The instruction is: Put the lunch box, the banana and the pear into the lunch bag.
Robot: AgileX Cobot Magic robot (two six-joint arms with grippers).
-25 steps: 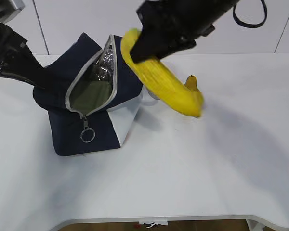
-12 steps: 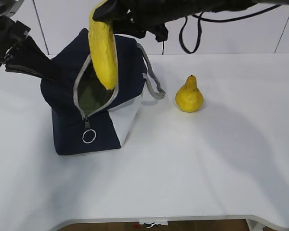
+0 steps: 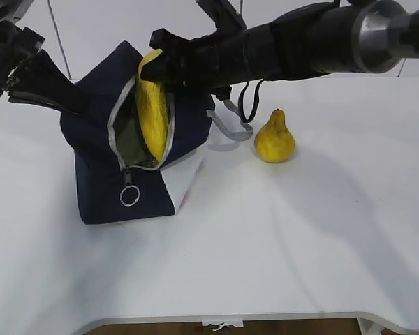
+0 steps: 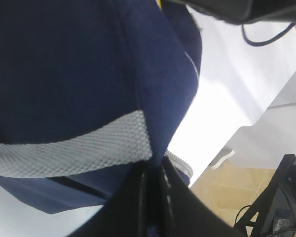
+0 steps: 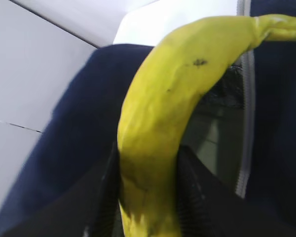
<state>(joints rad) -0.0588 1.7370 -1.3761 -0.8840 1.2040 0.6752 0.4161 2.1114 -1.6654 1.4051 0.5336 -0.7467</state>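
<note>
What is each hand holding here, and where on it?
The right hand grips the banana near its upper end. The left hand pinches the lunch bag fabric.

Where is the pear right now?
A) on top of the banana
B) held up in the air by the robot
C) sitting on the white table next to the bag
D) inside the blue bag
C: the pear sits alone on the white table, right of the lunch bag, while the right gripper pokes the banana into the bag's opening.

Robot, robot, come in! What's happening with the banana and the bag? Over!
Right gripper shut on banana, lowering it into the open lunch bag. Left gripper pinching bag fabric. Pear waiting on table. Nothing blocking.
</note>
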